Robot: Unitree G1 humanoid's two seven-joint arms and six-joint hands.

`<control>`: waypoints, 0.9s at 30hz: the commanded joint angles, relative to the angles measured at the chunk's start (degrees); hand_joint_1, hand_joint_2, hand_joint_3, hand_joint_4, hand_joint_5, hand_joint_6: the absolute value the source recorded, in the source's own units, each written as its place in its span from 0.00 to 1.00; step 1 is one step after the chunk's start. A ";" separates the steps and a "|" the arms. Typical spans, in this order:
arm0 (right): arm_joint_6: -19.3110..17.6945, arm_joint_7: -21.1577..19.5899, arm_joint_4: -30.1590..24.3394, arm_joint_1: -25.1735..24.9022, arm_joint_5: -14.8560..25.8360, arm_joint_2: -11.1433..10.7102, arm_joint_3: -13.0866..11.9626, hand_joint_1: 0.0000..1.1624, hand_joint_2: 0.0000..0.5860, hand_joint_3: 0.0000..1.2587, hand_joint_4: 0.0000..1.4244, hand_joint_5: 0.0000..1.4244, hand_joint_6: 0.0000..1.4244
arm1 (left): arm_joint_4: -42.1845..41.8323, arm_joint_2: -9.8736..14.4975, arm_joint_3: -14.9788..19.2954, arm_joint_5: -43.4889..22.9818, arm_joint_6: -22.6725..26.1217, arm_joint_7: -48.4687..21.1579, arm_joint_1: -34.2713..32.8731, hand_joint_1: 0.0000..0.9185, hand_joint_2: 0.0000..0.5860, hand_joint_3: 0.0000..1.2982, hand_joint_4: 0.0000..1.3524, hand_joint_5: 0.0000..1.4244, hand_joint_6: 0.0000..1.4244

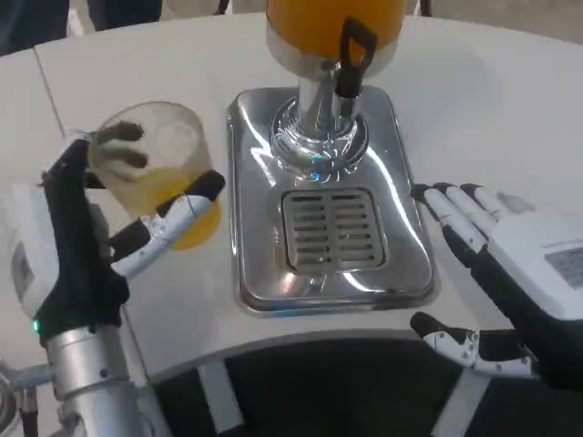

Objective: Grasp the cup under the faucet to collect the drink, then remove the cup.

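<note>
**Sam:** What do you see, starting on the left?

**Me:** I see my left hand (91, 246) up above the left side of the white table (510, 100). It is holding a clear plastic cup (159, 168). The fingers are wrapped round the cup, and one finger lies across its front. The cup has orange drink in it, low down. The cup is tilted, so I can see into its open top. It is off to the left of the drip tray, not under the faucet.

**Sam:** And in the middle?

**Me:** There is a shiny silver drip tray (401, 228) sitting on the table. It has a grate with slots (330, 229) in it. Behind the grate stands the shiny silver foot of the drink dispenser (317, 123). On top of that is the tank of orange juice (305, 27), right at the top edge of my view. The black faucet handle (353, 56) sticks out at the front of the tank, above the foot.

**Sam:** What about the right?

**Me:** My right hand (506, 264) is held up just beside the right edge of the tray. It holds nothing. Its fingers are spread out flat and point toward the tray. I cannot tell if the fingertips touch the tray. The thumb sticks out near the front edge of the table.
</note>
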 commanded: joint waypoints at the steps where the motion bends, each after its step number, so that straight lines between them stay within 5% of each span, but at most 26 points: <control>1: -6.16 -7.67 3.08 4.01 2.73 -0.97 -2.88 0.40 0.72 0.00 0.00 0.00 0.00 | -6.47 -0.79 -1.54 0.65 -3.31 -2.77 3.62 0.65 0.00 0.90 0.74 1.00 1.00; 5: -9.87 -12.60 4.16 6.02 1.31 -0.87 -2.75 0.38 0.74 0.00 0.00 0.00 0.00 | -9.55 -1.22 -2.55 0.82 -4.34 -5.00 6.23 0.65 0.00 0.90 0.74 1.00 1.00; 22: -10.48 -13.19 1.70 7.89 -2.12 0.63 -2.95 0.35 0.76 0.00 0.00 0.00 0.00 | -20.77 -1.60 -6.83 2.63 -8.47 -11.94 17.93 0.65 0.00 0.89 0.74 1.00 1.00; 27: -11.09 -14.56 3.32 7.72 -3.01 1.64 -1.27 0.35 0.76 0.00 0.00 0.00 0.00 | -22.09 -2.03 -8.17 4.22 -10.29 -12.82 21.18 0.65 0.00 0.89 0.74 1.00 1.00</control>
